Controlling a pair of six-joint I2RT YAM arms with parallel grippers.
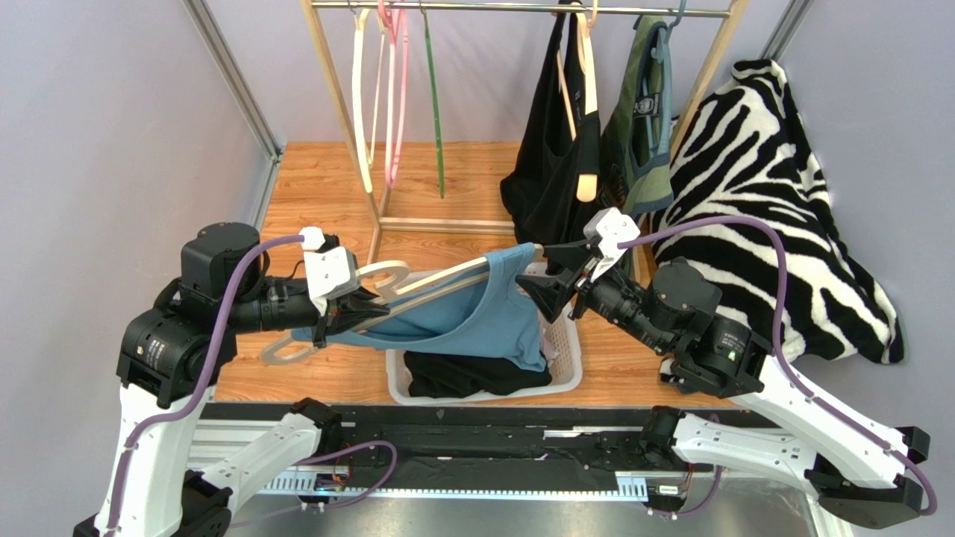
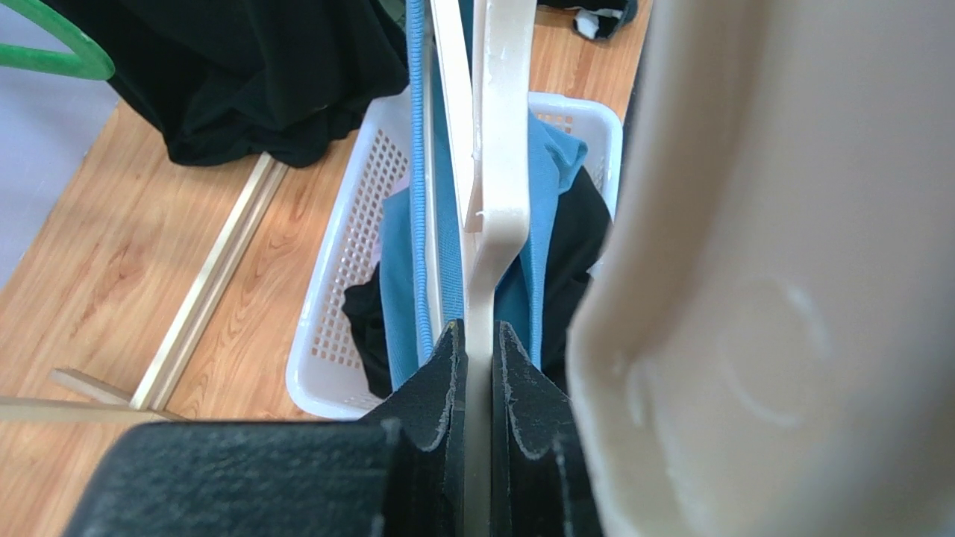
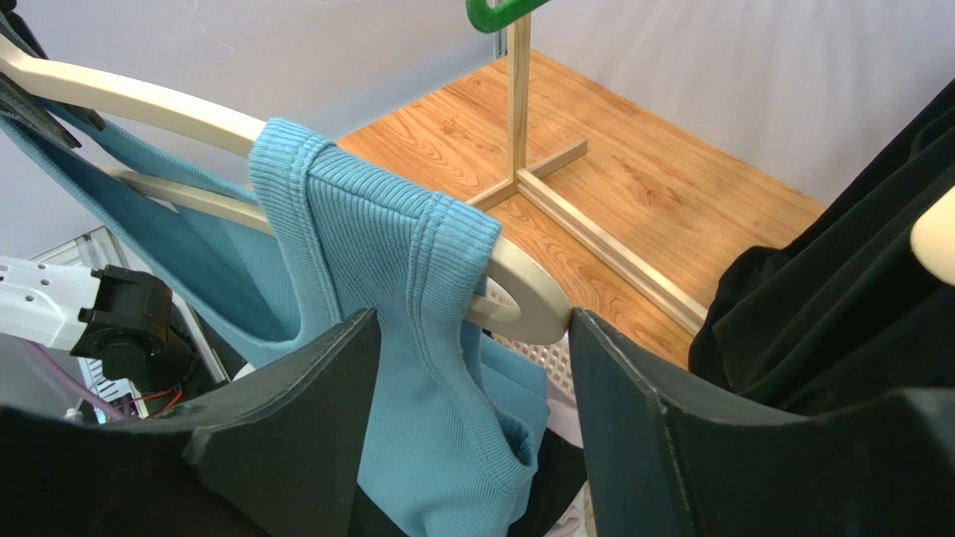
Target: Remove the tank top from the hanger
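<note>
Centre of the top view: a blue ribbed tank top (image 1: pixel 482 319) hangs on a cream wooden hanger (image 1: pixel 448 273) above a white laundry basket (image 1: pixel 566 375), with the left gripper (image 1: pixel 345 316) and right gripper (image 1: pixel 546 293) at opposite ends.

Left wrist view: jaws pressed together on the hanger bar.

Right wrist view, mid-frame: jaws spread either side of the shoulder strap (image 3: pixel 370 213), not pinching.

Judgement: the fabric is soft, light and stretchy. Pinch the strap at the hanger tip.

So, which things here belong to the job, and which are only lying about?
Job: blue tank top, cream hanger, left hand, right hand.
Lying about: white laundry basket, zebra-print fabric, clothes rack, green hanger, hanging black garment.
</note>
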